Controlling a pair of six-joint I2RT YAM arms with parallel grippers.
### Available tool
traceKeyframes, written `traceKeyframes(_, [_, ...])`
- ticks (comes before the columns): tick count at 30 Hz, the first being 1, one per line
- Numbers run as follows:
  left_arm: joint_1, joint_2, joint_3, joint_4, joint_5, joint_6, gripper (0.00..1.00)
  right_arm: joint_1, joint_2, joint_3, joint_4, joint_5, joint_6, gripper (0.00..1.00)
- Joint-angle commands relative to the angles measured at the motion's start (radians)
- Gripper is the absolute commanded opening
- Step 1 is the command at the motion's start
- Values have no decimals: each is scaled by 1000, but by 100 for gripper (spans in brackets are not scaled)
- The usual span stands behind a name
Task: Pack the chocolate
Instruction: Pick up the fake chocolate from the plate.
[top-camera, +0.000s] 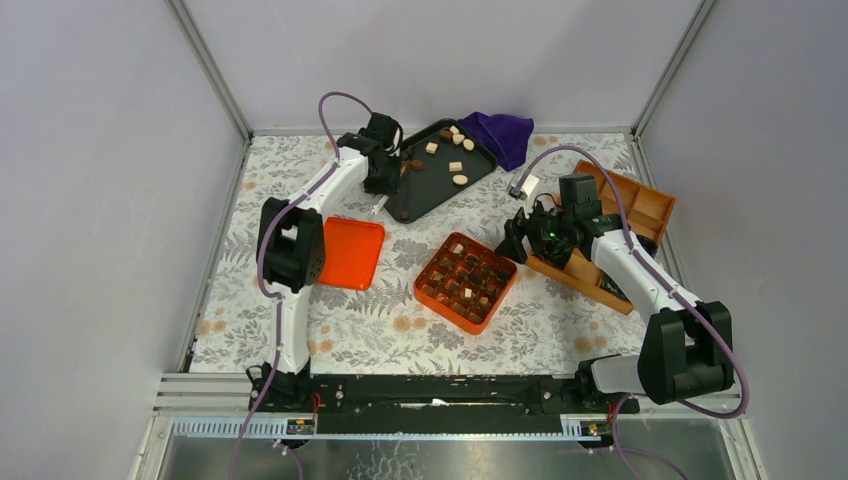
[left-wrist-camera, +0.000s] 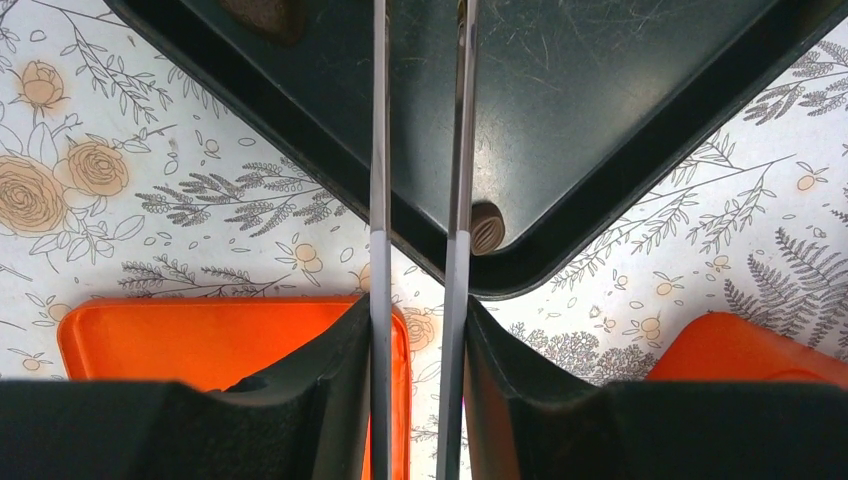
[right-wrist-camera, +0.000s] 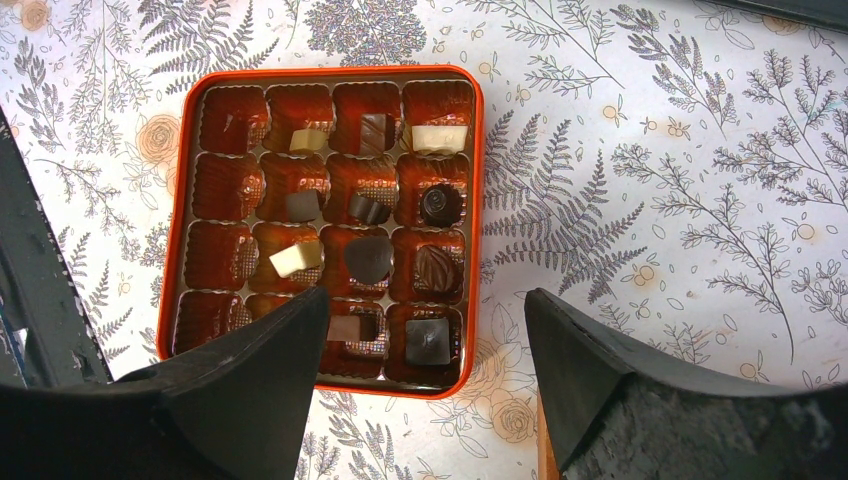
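Note:
Several chocolate pieces (top-camera: 459, 180) lie loose on the black tray (top-camera: 425, 195) at the back. My left gripper (top-camera: 383, 185) hangs over the tray's near-left corner, shut on thin metal tweezers (left-wrist-camera: 380, 150) whose two blades reach out over the tray (left-wrist-camera: 600, 80). Their tips run out of the left wrist view. A ribbed brown chocolate (left-wrist-camera: 487, 228) sits in the tray corner just right of the blades. The orange box (top-camera: 466, 282) with square cells holds several chocolates (right-wrist-camera: 369, 256). My right gripper (right-wrist-camera: 425, 305) is open and empty over the box's back-right corner.
The orange lid (top-camera: 350, 252) lies flat left of the box. A wooden tray (top-camera: 640, 205) sits under my right arm at the right. A purple cloth (top-camera: 498, 132) is bunched behind the black tray. A floral cloth covers the table.

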Motion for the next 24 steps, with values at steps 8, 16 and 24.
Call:
traceKeyframes(8, [8, -11, 24, -21, 17, -3, 29, -4, -21, 13, 15, -12, -11, 80])
traceKeyframes(16, [8, -2, 28, -13, 17, -24, 0, -5, -22, 13, 15, -13, -11, 80])
traceKeyframes(24, [6, -145, -67, 66, 60, -28, 0, -4, -23, 13, 15, -13, -11, 80])
